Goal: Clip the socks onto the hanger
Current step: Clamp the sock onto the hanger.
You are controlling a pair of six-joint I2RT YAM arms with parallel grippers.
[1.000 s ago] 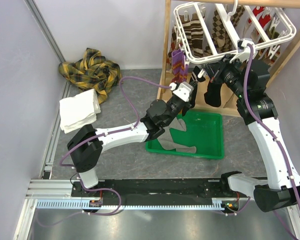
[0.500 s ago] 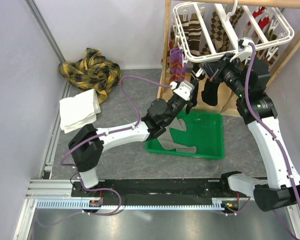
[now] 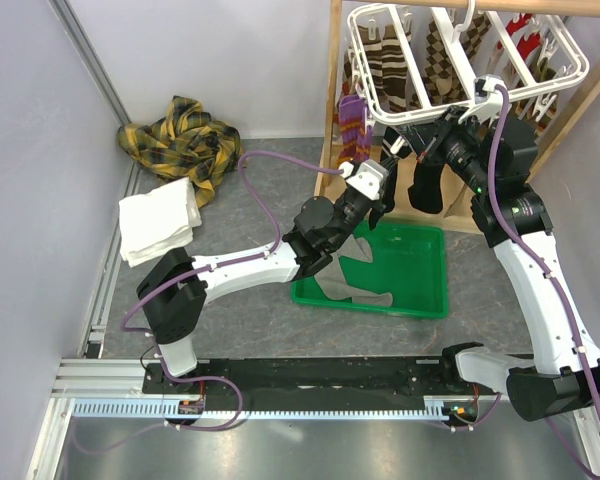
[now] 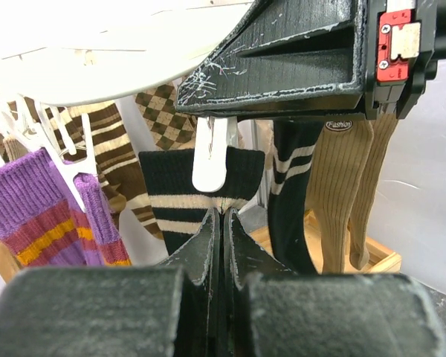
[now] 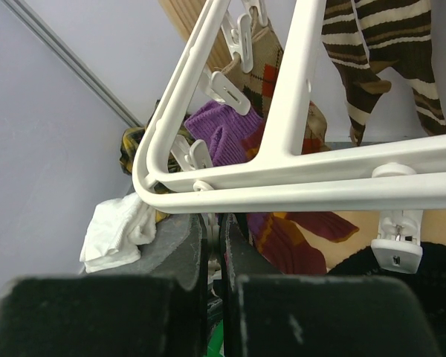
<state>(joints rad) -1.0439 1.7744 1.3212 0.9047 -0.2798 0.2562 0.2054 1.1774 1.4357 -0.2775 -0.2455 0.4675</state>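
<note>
Left gripper [image 4: 221, 223]: fingers pressed together, raised under the hanger [image 5: 292, 74]. Their tips stand in front of a black sock with cream stripes [image 4: 180, 195]. Whether any fabric is caught between them cannot be told.

Right gripper [image 5: 214, 230]: fingers pressed together just below the near corner of the hanger, with a sliver of a white clip [image 4: 210, 158] showing between them. In the left wrist view this clip hangs out from under the right gripper, its lower end lying over the cuff of the black sock with cream stripes.

The hanger is suspended at the wooden frame [image 3: 332, 90], at the far right of the table [image 3: 250, 330]. Socks seen hanging under it:
- purple sock [image 4: 37, 212], with red and orange bands, at the left corner
- brown striped sock [image 4: 108, 145], behind it
- tan ribbed socks [image 4: 340, 201], to the right

Green tray [image 3: 420, 262]: on the table below the hanger, with grey socks [image 3: 355, 285] lying flat inside.

Yellow plaid cloth [image 3: 185, 140] and folded white towel [image 3: 158, 225]: on the table's left side, well apart from the hanger.
</note>
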